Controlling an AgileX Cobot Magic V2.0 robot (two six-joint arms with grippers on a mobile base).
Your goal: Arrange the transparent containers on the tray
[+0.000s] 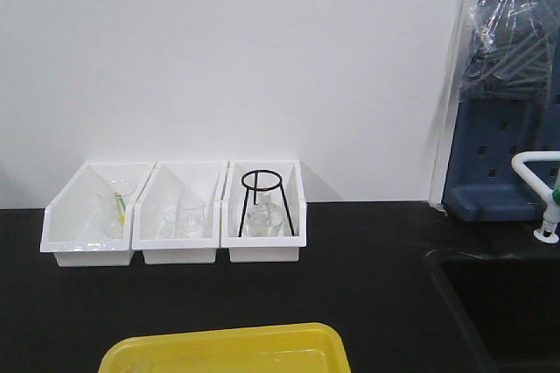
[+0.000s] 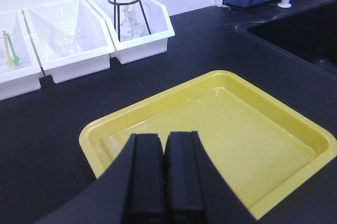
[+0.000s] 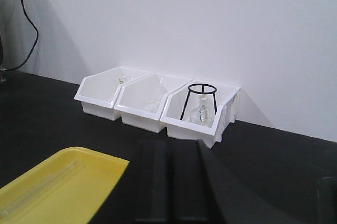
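Both claws are pressed together and empty: the left claw (image 2: 165, 174) hangs over the near end of the yellow tray (image 2: 295, 176), while the right claw (image 3: 169, 182) sits off the tray's corner, facing the bins. The tray lies flat on the black worktop (image 1: 350, 250), nearer the robot than the three white bins (image 1: 175, 242).

Faint clear rods seem to lie along the tray's floor (one long glint near its left rim (image 3: 39, 184) reads as a test tube, though I cannot count them). The bins hold other glass: a beaker (image 1: 115, 207) on the left, small beakers (image 1: 182, 218) in the middle, and a round flask (image 1: 262, 218) under a black wire tripod (image 1: 262, 193) on the right.

The main risk, as I judge it, is how hard clear glass is to see against glossy yellow plastic: a claw coming down could clip an unseen tube and set it rolling, or close on the rim and shove the tray. Round tubes on a smooth floor will roll easily.

The worktop is matte black, with a sunken sink (image 1: 499, 303) on the right beside a white tap (image 1: 542, 198). A plain white wall (image 1: 262, 58) stands behind, and blue equipment (image 1: 499, 163) under crumpled plastic occupies the far right.
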